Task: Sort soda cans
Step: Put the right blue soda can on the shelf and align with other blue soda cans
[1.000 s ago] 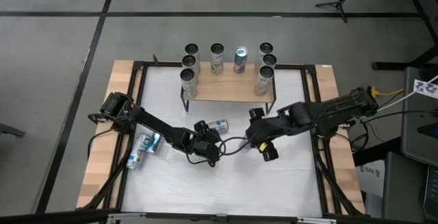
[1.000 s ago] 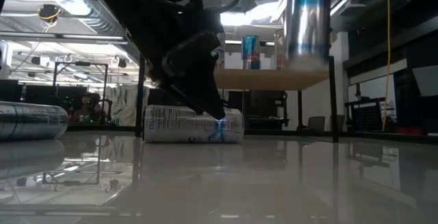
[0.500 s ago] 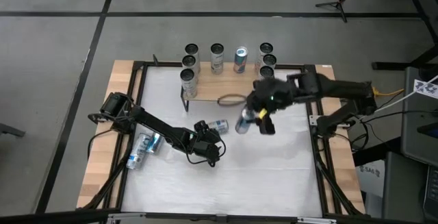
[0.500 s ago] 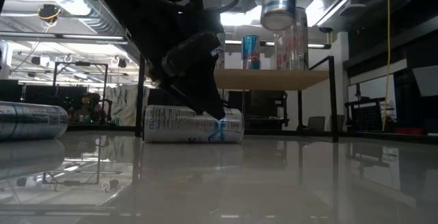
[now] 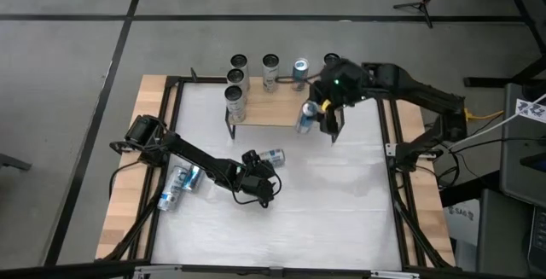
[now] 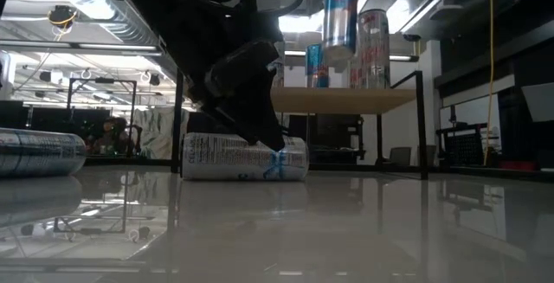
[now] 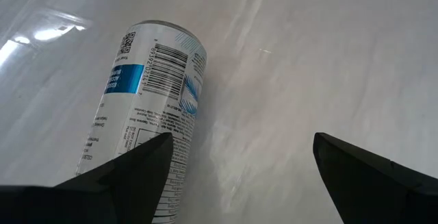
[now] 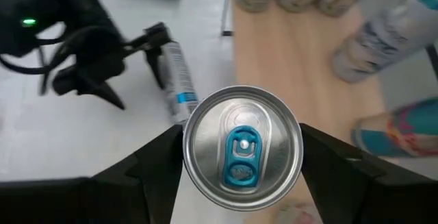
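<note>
Hovering low over the white table (image 5: 341, 219), the left gripper (image 5: 260, 185) has its fingers spread, straddling nothing; a soda can on its side (image 7: 154, 107) lies just beside one fingertip (blue label and barcode up). Two more toppled cans (image 5: 177, 185) lie near the left arm's base. Farther back, the right gripper (image 5: 317, 117) is clamped on an upright silver can with a blue tab (image 8: 241, 148), held in the air over the front edge of the wooden shelf (image 5: 273, 113). Beyond it, other cans (image 5: 238, 78) stand upright on the shelf.
</note>
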`<state>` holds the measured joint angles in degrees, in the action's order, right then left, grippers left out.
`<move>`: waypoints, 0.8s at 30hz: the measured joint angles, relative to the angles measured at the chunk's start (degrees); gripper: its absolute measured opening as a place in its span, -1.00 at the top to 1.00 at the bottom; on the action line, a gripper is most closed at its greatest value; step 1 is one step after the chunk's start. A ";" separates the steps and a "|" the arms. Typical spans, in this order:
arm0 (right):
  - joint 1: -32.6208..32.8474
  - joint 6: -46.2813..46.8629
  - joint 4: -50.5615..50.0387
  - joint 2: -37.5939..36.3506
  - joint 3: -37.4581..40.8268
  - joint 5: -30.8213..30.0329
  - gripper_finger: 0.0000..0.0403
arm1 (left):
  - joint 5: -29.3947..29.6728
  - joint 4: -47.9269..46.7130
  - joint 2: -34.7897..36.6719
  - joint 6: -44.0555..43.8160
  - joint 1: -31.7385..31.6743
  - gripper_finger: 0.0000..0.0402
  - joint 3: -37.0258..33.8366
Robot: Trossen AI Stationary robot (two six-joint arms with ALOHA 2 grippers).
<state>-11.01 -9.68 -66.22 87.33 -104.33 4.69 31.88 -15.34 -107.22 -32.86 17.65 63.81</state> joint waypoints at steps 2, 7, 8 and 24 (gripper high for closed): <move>-1.61 -0.70 0.01 0.00 0.00 0.02 -0.28 | -0.01 -0.01 0.00 0.00 0.00 -0.72 0.00; -4.53 -1.93 0.18 1.03 0.00 0.00 -0.28 | 0.00 -0.01 0.00 0.01 0.00 -0.72 0.00; -4.78 -2.53 0.25 1.43 0.00 -0.06 -0.28 | 0.00 0.01 0.00 0.00 0.00 -0.72 0.00; -5.64 -6.27 2.89 7.46 -0.02 -7.57 -0.28 | 0.02 0.01 0.00 0.00 0.00 -0.72 0.00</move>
<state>-16.64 -15.94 -63.33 94.79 -104.36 -2.87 31.90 -15.33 -107.22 -32.86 17.65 63.81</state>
